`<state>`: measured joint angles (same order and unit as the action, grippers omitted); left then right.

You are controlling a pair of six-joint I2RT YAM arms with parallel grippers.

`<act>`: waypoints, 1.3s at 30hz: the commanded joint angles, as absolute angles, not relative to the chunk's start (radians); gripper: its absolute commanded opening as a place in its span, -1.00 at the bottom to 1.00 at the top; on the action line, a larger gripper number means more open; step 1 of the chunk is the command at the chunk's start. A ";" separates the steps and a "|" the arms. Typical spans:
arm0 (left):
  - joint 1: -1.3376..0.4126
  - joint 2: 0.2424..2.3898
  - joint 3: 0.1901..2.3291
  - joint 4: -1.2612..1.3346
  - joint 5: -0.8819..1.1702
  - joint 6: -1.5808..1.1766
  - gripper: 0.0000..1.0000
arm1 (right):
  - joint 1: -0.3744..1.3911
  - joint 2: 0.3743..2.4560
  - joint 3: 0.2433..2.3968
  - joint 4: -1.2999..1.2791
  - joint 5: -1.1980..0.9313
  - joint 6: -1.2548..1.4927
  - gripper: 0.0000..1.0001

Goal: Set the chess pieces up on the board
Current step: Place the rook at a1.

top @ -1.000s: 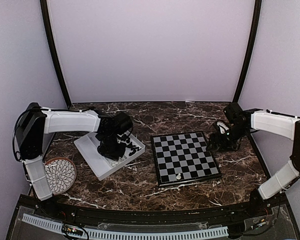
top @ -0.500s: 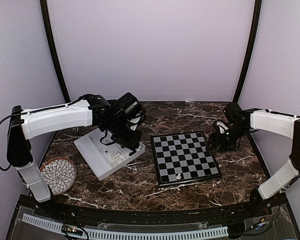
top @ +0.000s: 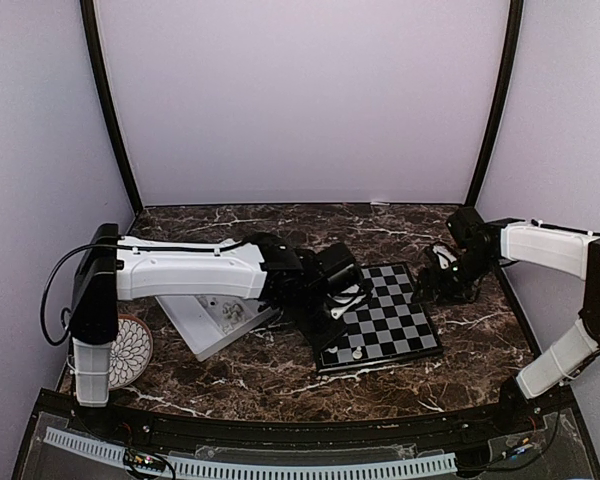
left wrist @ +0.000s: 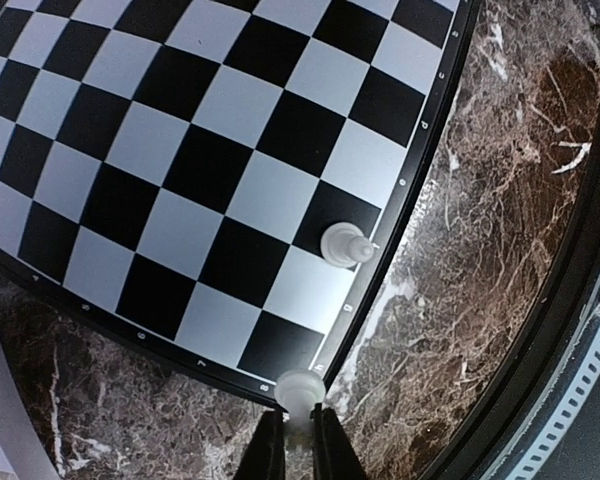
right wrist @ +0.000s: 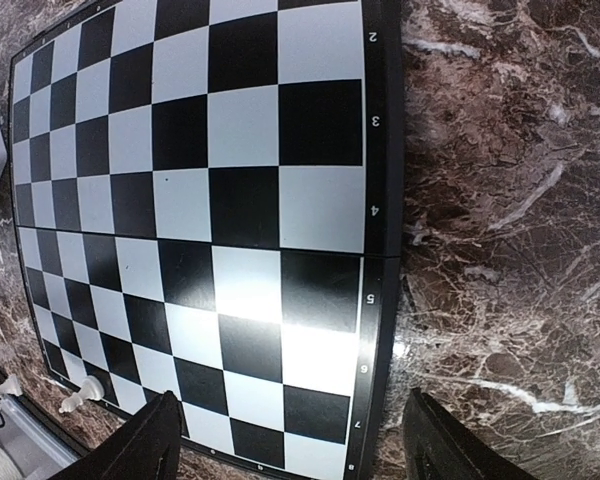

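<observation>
The board (top: pixel 380 312) lies right of centre, with one white chess piece (top: pixel 357 352) standing in its near row. My left gripper (top: pixel 332 316) hangs over the board's near-left part. In the left wrist view the gripper (left wrist: pixel 300 432) is shut on a white chess piece (left wrist: pixel 300 390) held above the board's corner (left wrist: pixel 180 170); the standing white piece (left wrist: pixel 344 245) is just beyond it. My right gripper (top: pixel 448 282) hovers at the board's right edge. In its wrist view the gripper (right wrist: pixel 295 450) is open wide and empty above the board (right wrist: pixel 230 200).
A white divided tray (top: pixel 208 325) with a few pieces in it sits left of the board, partly under my left arm. A round patterned plate (top: pixel 120 350) lies at the near left. Dark marble table, black frame posts at the back corners.
My left arm has swung from the tray rightward to the board's near-left part, carrying a white piece. The right arm has not moved.
</observation>
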<state>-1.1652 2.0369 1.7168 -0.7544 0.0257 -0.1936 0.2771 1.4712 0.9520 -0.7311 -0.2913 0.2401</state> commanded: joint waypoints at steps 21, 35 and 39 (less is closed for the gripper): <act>-1.181 2.121 1.726 -0.802 -0.023 -0.325 -0.87 | 0.285 1.421 0.919 -0.701 -0.297 0.232 0.55; -1.181 2.128 1.705 -0.775 -0.005 -0.352 -0.66 | 0.285 1.418 0.922 -0.707 -0.298 0.232 0.55; -1.181 2.119 1.720 -0.786 -0.021 -0.355 -0.47 | 0.285 1.419 0.924 -0.710 -0.300 0.232 0.55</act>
<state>-1.1801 2.1288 1.7184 -0.7620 -0.0151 -0.3443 0.2771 1.4414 0.9287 -0.7216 -0.2920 0.2401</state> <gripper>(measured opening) 0.235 0.776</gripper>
